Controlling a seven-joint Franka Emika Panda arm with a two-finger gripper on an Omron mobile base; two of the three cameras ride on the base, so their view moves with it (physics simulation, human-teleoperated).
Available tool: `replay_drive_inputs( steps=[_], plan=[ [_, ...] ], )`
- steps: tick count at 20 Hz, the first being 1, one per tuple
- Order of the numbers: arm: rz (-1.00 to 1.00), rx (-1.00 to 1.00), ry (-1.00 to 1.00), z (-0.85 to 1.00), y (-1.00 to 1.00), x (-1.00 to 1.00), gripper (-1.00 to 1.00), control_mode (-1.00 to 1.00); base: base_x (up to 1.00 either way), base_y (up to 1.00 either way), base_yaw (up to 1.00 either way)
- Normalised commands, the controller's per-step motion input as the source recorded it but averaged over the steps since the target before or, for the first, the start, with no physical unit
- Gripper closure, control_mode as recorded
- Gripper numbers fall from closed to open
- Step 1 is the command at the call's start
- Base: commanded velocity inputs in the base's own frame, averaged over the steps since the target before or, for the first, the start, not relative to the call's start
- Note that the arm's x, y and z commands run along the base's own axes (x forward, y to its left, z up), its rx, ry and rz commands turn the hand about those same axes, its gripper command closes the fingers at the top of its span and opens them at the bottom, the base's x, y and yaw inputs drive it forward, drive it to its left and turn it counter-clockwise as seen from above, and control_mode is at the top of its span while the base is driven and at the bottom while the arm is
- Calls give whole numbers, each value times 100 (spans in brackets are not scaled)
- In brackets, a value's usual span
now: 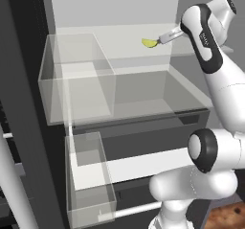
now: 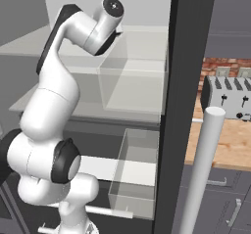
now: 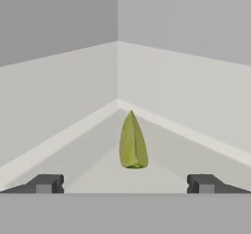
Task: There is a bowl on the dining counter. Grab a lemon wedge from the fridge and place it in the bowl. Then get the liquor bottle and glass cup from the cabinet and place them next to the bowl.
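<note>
One small yellow lemon wedge [image 1: 150,42] lies on a white shelf [image 1: 119,55] inside the fridge [image 1: 28,103], far back and toward the right side. The gripper [image 3: 125,184] is spread wide and holds nothing. In the hand view its two dark fingertips [image 3: 46,183] stand far apart at the bottom, and the lemon wedge [image 3: 132,142] sits between them but a little farther in, not touching either one. Behind the wedge the white walls of the fridge meet in a corner.

In the left base view the white arm [image 1: 215,70] reaches in from the right, and the wedge lies just beside its tip, to the left. Below the shelf there are clear bins [image 1: 79,79], one on the left and a wider one to its right. Lower down is another clear bin [image 1: 91,180].

In the right base view the arm [image 2: 54,105] bends into the fridge, and a toaster [image 2: 226,98] stands on a wooden counter [image 2: 220,145] far to the right.
</note>
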Motion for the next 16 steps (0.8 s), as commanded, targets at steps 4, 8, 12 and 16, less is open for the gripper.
replay_drive_inputs(
  steps=[4,8,12,16],
  plan=[
    [3,0,0,-6,0,40,-100,-100,0,0,0],
    [1,0,0,-12,2,32,-100,-100,0,0,0],
    [0,0,0,-22,19,20,-100,-100,0,0,0],
    [0,0,0,-23,27,9,-100,-100,0,0,0]
  ],
)
